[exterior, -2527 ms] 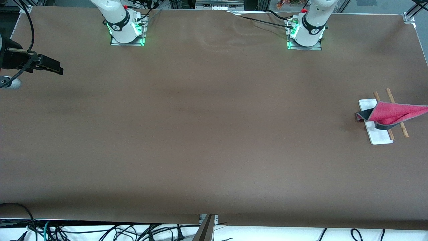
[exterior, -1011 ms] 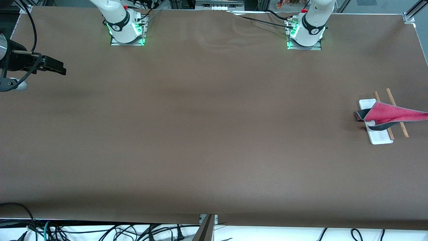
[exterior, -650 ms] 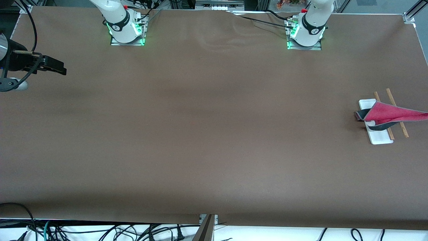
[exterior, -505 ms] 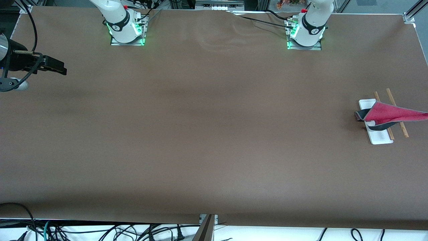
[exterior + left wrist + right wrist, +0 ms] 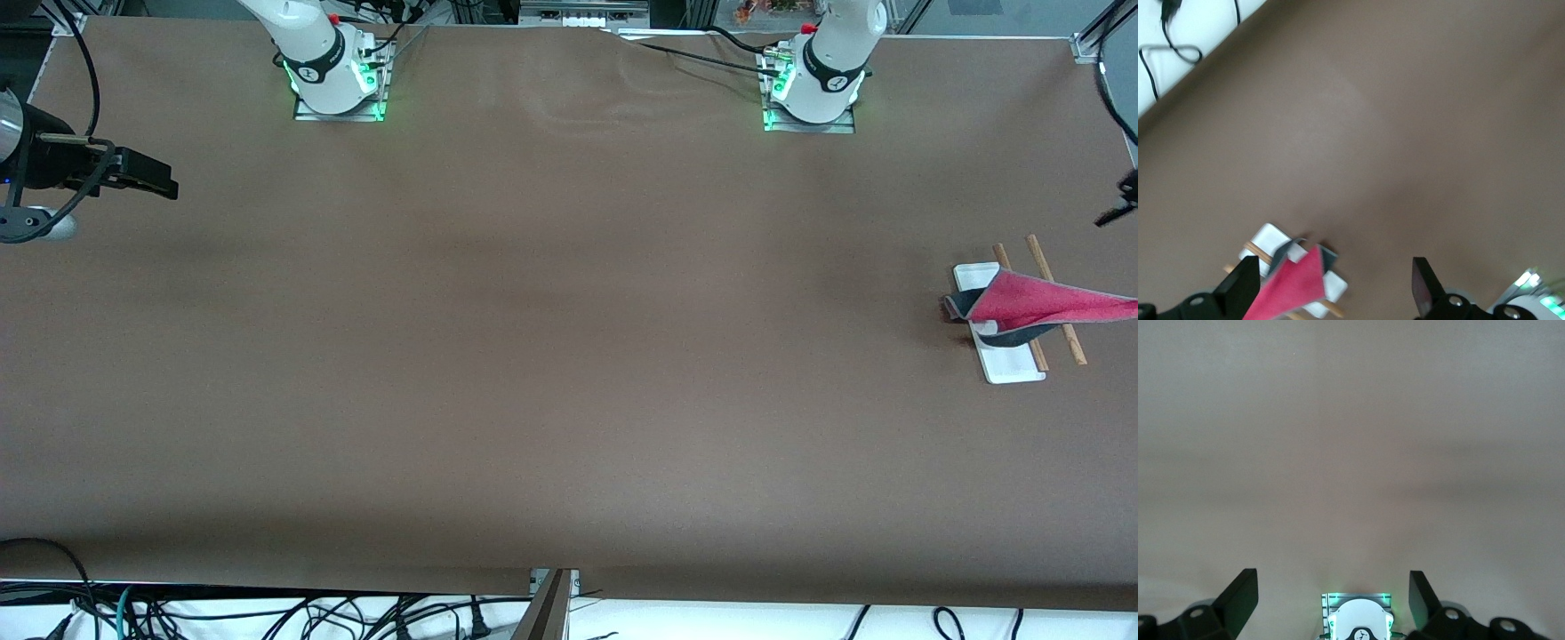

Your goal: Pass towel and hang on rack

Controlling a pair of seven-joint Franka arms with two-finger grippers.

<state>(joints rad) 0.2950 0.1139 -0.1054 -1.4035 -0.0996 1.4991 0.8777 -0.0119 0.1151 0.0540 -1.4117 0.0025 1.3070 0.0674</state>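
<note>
The towel (image 5: 1036, 302) lies draped over the rack's two wooden rods (image 5: 1037, 252), pink-red side up, with a dark grey corner hanging over the white base (image 5: 1012, 364). It is at the left arm's end of the table. In the left wrist view, my left gripper (image 5: 1333, 270) is open and empty above the towel (image 5: 1295, 287) and the rack (image 5: 1267, 239). Only a dark bit of that arm shows at the front view's edge. My right gripper (image 5: 164, 187) is open and empty and waits over the right arm's end of the table; its wrist view (image 5: 1331, 587) shows it open too.
The brown table cover (image 5: 569, 356) is bare between the two ends. The right arm's base (image 5: 336, 80) and the left arm's base (image 5: 811, 89) stand along the farthest edge. Cables (image 5: 267, 613) hang past the nearest edge.
The towel's raised pink end has sunk lower onto the rods and then stayed still. A dark part of the left arm has come into the front view's edge. The right gripper barely moved.
</note>
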